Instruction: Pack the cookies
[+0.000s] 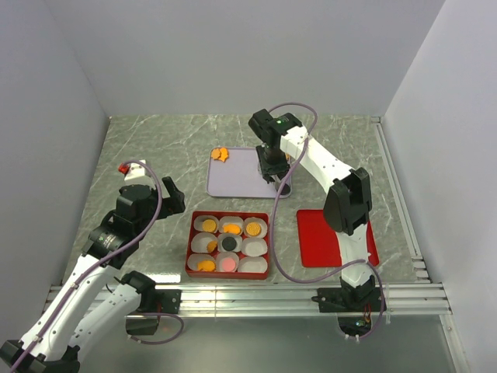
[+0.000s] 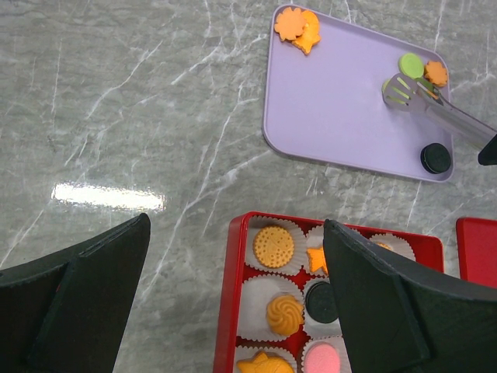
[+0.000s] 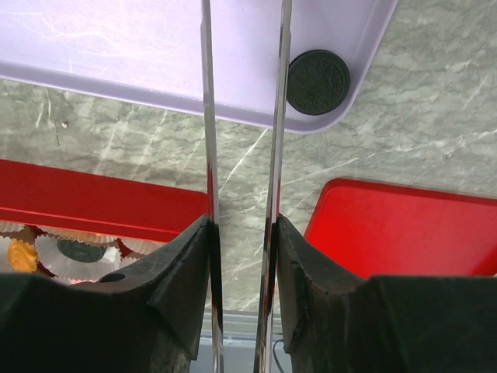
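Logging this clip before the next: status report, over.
Left gripper open, near red box. Right gripper shut on tongs, tips by green cookie on lavender tray. Orange cookies, black cookie also there. Nothing blocking.

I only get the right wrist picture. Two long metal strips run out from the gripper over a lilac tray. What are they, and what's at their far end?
Observer: They're tongs, clamped in the right gripper. Their slotted tip is beside a green cookie on the lilac tray.
Operator: I see one black cookie on the tray. Any more?
Observer: Yes: an orange cookie next to the green one, and two orange cookies at the tray's far left corner.
Operator: What's the other arm doing?
Observer: The left gripper is open and empty, left of the red box.
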Robot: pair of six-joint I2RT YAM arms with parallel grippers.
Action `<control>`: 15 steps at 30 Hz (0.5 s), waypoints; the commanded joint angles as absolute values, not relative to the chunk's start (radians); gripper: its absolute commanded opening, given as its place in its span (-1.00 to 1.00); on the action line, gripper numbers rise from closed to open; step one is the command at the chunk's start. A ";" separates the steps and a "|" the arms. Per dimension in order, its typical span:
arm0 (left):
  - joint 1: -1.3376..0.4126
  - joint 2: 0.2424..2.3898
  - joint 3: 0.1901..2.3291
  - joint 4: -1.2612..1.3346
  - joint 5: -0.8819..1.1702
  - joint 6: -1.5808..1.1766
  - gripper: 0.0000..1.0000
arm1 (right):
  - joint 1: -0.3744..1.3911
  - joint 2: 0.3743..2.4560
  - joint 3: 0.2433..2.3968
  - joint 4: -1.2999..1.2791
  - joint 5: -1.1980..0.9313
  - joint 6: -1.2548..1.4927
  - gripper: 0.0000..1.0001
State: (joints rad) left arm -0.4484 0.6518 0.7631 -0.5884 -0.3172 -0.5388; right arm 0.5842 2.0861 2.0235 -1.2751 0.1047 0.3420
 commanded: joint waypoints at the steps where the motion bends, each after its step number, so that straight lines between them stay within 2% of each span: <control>1: -0.451 0.644 0.776 -0.575 -0.334 -0.538 0.99 | 0.578 2.034 2.054 -1.281 0.098 0.341 -0.38; 15: -0.451 0.630 0.773 -0.572 -0.333 -0.537 0.99 | 0.578 1.899 2.014 -1.285 0.032 0.364 -0.43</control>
State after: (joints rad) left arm -0.4484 0.6449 0.7631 -0.5884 -0.3199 -0.5385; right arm 0.5842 1.9789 2.0140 -1.2781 0.0406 0.3511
